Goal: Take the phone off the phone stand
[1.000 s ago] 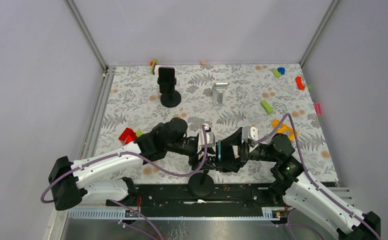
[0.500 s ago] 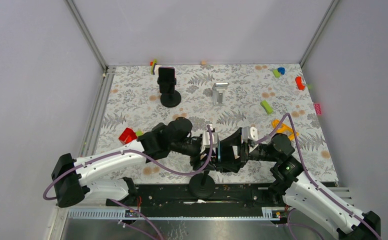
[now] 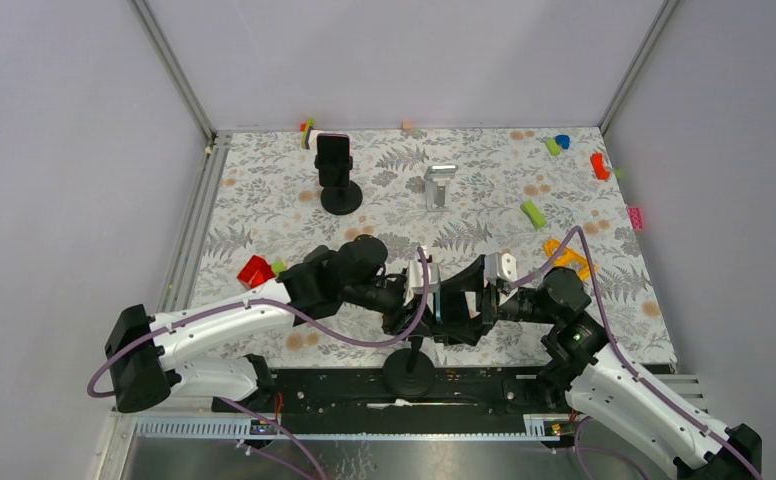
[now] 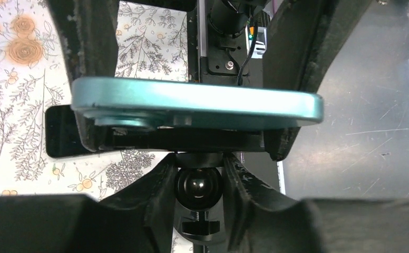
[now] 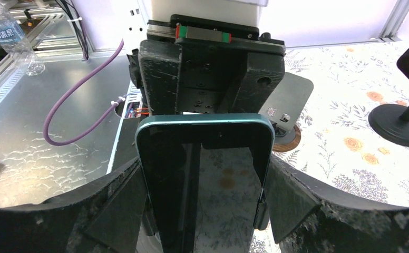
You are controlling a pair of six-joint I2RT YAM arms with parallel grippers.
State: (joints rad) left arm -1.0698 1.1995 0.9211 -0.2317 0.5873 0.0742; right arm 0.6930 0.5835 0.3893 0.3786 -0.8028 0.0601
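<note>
a: what is the phone (image 5: pixel 205 179) like?
b: a flat slab with rounded corners, a glossy dark screen and a smooth teal rim. it sits in the clamp of the phone stand (image 3: pixel 407 372), at the near middle of the desk (image 3: pixel 264 200), between the two arms. the stand is matt black, with a round base, a thin post and a shiny ball joint (image 4: pixel 198 184) under the clamp.
a: and the right pincer (image 5: pixel 205 211)?
b: spread wide, yet gripping. its rough black fingers (image 5: pixel 115 205) press on the phone's two long edges.
a: the left pincer (image 4: pixel 198 192)?
b: narrow, closed on the stand. its fingers (image 4: pixel 155 184) hug the ball joint from both sides, just below the phone.
a: what else is around?
b: the desk wears a cloth printed with ferns and flowers. at the back stand a second black stand (image 3: pixel 336 175) with a dark phone in it and a small silver stand (image 3: pixel 439 185). a red block (image 3: pixel 255 270), a green block (image 3: pixel 533 214) and an orange piece (image 3: pixel 567 255) lie well apart. a purple cable (image 3: pixel 344 345) loops beside the left arm. the phone's top edge is bare.
</note>
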